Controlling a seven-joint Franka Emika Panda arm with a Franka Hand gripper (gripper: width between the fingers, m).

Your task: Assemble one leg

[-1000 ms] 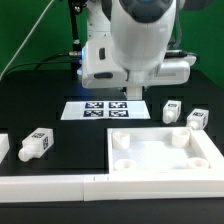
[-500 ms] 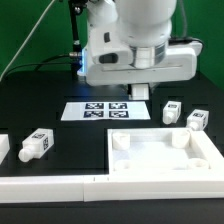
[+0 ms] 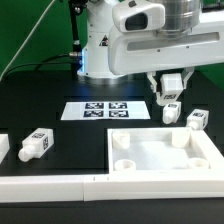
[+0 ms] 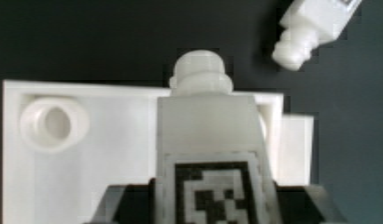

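**Exterior view, wrist view: one leg in the hand**

Hand (image 3: pixel 168 94): clamped on the leg (image 3: pixel 170 83), held off the black counter (image 3: pixel 50 95) behind the tray (image 3: pixel 150 131).
Wrist view: tagged end between the fingers, narrow end over the tray's edge.
Second leg (image 3: pixel 171 110), third leg (image 3: pixel 197 118): on the counter nearby.

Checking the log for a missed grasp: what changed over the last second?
The gripper, shut on the leg, swung toward the exterior view's right, from over the marker board toward the nearest loose leg. Nothing newly grasped or released. Loose legs, tabletop and marker board stayed put.
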